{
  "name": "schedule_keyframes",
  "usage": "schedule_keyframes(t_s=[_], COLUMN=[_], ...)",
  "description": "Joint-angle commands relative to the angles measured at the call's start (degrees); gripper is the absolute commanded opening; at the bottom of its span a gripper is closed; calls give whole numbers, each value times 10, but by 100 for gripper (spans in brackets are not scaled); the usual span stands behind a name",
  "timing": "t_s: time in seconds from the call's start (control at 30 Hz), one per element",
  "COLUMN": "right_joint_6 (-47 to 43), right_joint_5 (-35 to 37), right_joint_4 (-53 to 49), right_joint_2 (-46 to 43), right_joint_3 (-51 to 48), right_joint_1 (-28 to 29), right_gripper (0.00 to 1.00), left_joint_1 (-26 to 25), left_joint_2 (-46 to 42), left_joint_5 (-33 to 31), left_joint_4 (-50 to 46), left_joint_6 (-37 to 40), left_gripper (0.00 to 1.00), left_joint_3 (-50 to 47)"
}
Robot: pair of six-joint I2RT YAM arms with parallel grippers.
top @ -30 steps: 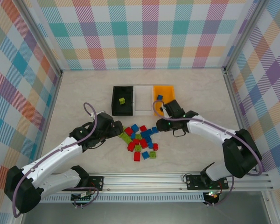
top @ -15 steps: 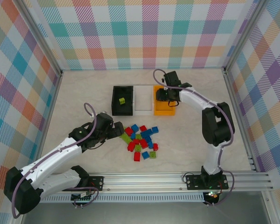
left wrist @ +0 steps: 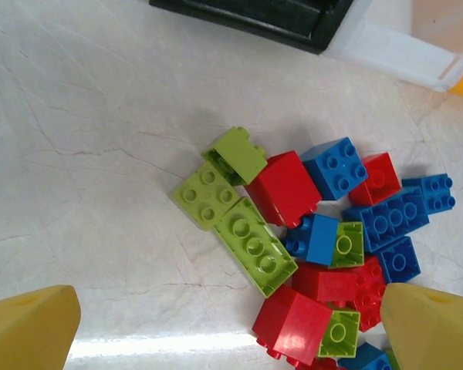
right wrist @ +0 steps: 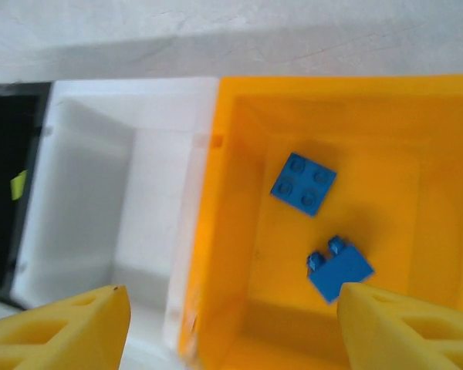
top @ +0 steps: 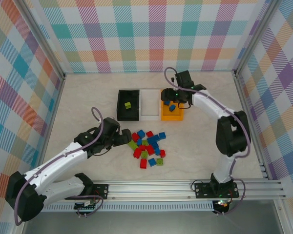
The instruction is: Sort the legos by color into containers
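The right gripper (right wrist: 231,308) hangs spread and empty over two blue bricks (right wrist: 302,182) in the orange bin (right wrist: 216,231); the left gripper (left wrist: 228,324) gapes above the pile (left wrist: 309,231).

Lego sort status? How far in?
Early. Done: two blue bricks lie in the orange bin, one lime brick in the black bin; the white bin holds none. In hand: nothing gripped; the right end effector hangs open over the orange bin, the left end effector open over the pile's lime edge. Left: the mixed pile on the table, every red included.
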Motion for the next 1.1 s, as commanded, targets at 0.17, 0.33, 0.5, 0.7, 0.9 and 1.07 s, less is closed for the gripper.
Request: schedule_keyframes(t_s=[0.17, 0.33, 0.5, 0.7, 0.9, 1.07], right_joint_6=[9, 4, -3, -4, -2, 0], right_joint_5=[-29, -17, -1, 1, 2, -2], right_joint_4=[63, 65, 60, 67, 73, 75], right_joint_2=[-129, -151, -163, -161, -162, -164], right_joint_3=[-164, -202, -212, -215, -219, -221], right_joint_1=[26, 26, 25, 24, 24, 24], right_gripper=[71, 71, 71, 71, 71, 71], left_joint_1=[5, 42, 64, 64, 69, 85], left_joint_2=[122, 195, 243, 274, 286, 215], left_joint_5=[20, 18, 25, 30, 13, -16], left_joint_4=[42, 81, 93, 104, 84, 37], left_joint_6=[17, 30, 52, 54, 46, 41], left_gripper=[74, 64, 58, 57, 48, 41], left_joint_3=[29, 34, 51, 44, 39, 3])
